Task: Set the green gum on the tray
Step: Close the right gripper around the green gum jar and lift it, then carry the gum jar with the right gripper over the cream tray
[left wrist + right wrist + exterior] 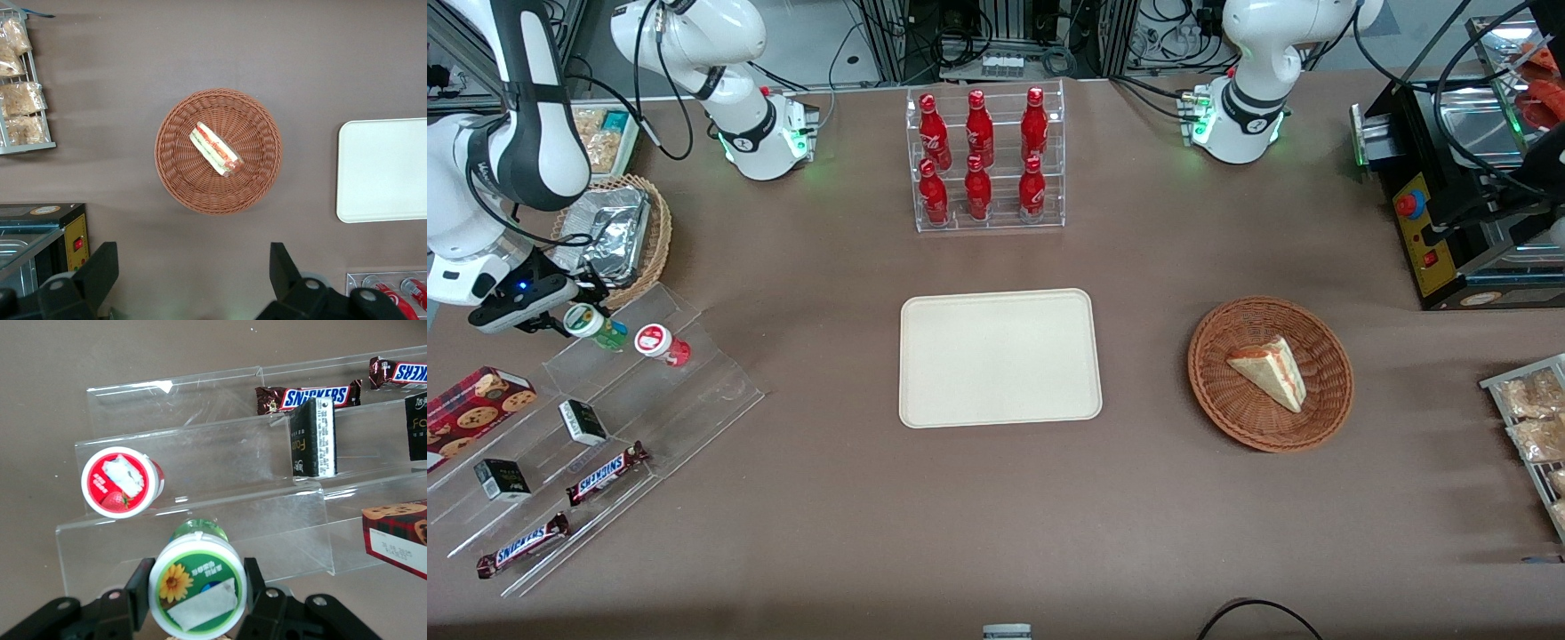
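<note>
The green gum lies on the top step of a clear acrylic stand, toward the working arm's end of the table. In the right wrist view its white lid with a green and yellow flower mark faces the camera. My gripper is at the bottle, and its black fingers are on both sides of the lid. The gripper is closing on the green gum. The cream tray lies flat at the table's middle, well away from the gripper, and its edge shows in the left wrist view.
A red gum bottle lies beside the green one on the stand. Lower steps hold Snickers bars and small black boxes, and the top step holds a cookie box. A foil-filled basket, a red bottle rack and a sandwich basket also stand on the table.
</note>
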Available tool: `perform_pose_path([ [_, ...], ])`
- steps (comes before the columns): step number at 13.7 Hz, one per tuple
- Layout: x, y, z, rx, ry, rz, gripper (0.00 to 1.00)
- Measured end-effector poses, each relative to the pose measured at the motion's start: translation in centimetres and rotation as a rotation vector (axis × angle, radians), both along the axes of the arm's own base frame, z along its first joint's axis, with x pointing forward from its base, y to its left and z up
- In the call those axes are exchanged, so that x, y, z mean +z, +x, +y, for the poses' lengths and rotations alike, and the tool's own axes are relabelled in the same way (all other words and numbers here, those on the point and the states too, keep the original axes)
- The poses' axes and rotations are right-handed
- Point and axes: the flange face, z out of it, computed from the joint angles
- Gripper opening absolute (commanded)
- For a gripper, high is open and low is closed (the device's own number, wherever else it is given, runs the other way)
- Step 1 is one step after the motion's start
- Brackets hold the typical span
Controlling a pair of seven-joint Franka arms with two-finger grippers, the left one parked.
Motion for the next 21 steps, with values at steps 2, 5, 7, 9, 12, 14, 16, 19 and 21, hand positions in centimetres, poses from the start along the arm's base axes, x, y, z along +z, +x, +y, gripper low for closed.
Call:
perform_pose_path([
  [2,0.4,0.3,0.0,0.003,-0.003,-0.007,0.00],
  [5,2.7,1.3,0.4,0.013,0.008,0.024,0.00],
  [7,6.3,2.7,1.9,0.004,0.030,0.073,0.00],
  [9,10.5,4.3,5.0,-0.021,0.047,0.113,0.00],
  [12,14.8,5.9,11.1,-0.076,0.057,0.143,0.00],
  [14,16.1,6.9,15.5,-0.132,0.055,0.160,0.00],
  [16,16.4,7.9,20.0,-0.195,0.051,0.160,0.00],
  [19,15.4,8.9,27.4,-0.314,0.060,0.172,0.00],
  [21,13.8,9.2,32.2,-0.396,0.075,0.200,0.00],
])
